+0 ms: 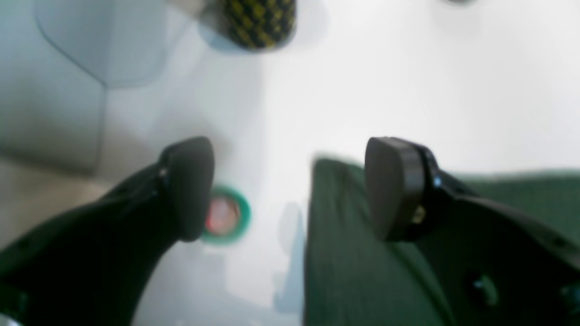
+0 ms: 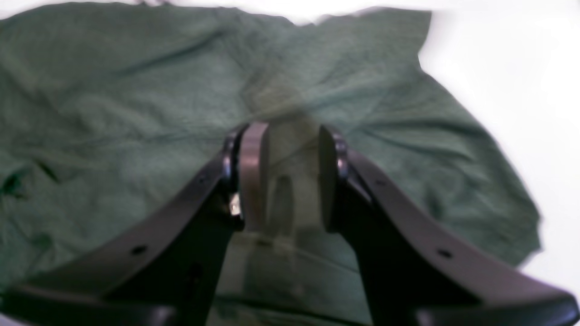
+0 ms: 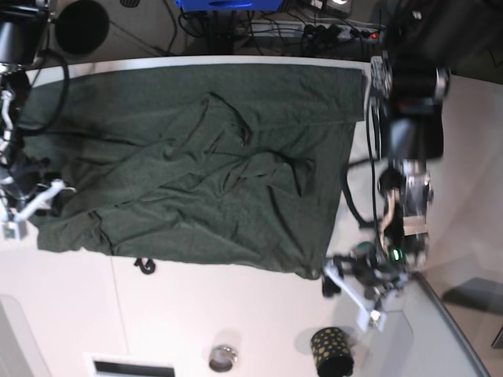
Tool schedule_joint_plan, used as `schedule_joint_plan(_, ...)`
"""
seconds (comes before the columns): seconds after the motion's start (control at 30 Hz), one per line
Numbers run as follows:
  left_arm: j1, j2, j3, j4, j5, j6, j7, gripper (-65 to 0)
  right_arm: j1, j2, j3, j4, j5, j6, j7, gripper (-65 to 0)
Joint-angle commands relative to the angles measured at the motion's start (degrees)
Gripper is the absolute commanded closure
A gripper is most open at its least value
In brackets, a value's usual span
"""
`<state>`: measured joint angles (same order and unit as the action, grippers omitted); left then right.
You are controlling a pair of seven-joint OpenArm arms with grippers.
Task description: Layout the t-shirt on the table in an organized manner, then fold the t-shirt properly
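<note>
Across the bench (image 3: 236,314), the t-shirt (image 3: 196,181) spread (rumpled).
Left end effector (image 1: 290,190) wide at its 5 o'clock corner; right end effector (image 2: 285,176) narrow, pinching nothing.

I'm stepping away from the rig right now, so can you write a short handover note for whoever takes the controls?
Left gripper: open, holding nothing, hovering over the shirt's corner by the table edge.
Right gripper: jaws part open above the cloth; no fabric is pinched.
T-shirt: spread across the white table, still wrinkled in the middle, edges uneven.
Nearby: a black-and-yellow cup and a roll of green tape.
Done: rough spreading. Left: smooth the creases, square it up, then every fold.
</note>
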<state>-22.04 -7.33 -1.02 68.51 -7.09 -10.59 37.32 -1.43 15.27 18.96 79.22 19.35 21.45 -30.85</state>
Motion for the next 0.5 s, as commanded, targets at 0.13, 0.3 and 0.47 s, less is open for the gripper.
schedule_joint_plan(0.13, 18.48, 1.05, 2.12, 20.68, -1.83, -0.97, -0.27, 0.0, -1.87, 1.22, 7.28, -2.87, 0.29, -0.4, 1.18, 0.0)
schedule_joint_plan(0.3, 28.42, 1.22, 2.38, 24.9, -1.83, -0.97, -0.35, 0.0, -1.6, 1.22, 7.9, -8.14, 0.29, -0.4, 1.44, -0.8)
schedule_joint_plan(0.47, 32.28, 0.7, 2.38, 22.87, -1.39, -0.97, -0.35, 0.0, 0.42, 1.3, 7.9, -17.55, 0.21, -0.49, 4.79, -0.8)
